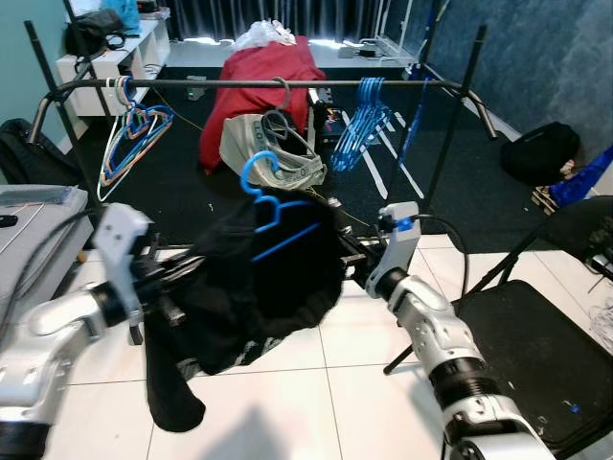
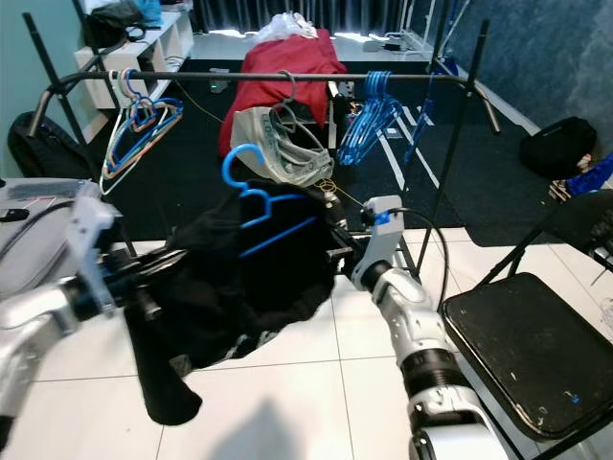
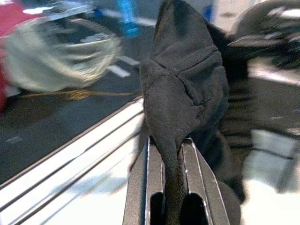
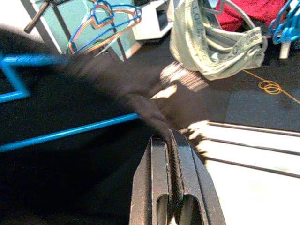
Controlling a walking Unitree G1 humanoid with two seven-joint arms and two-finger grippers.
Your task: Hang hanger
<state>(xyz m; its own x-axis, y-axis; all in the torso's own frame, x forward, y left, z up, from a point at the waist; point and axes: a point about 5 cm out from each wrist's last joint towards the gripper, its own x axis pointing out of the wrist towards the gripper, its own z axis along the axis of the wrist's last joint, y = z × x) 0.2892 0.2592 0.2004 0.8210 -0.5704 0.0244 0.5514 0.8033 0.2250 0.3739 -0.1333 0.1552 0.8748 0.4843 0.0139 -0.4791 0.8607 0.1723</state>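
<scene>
We've got the blue hanger point(image 1: 271, 213) up in the air in front of the clothes rail point(image 1: 287, 84), hook pointing up, below the bar, with a black garment point(image 1: 254, 287) draped over it. The left gripper point(image 3: 172, 154) is clenched on a fold of that cloth, and the right gripper point(image 4: 172, 145) is pinched tight on the other edge. It looks light, but the fabric is soft and floppy, so the stiff plastic could slide inside it. We'd rather hold near the hook. A grey garment point(image 1: 271, 149) hangs from the bar just behind.
</scene>
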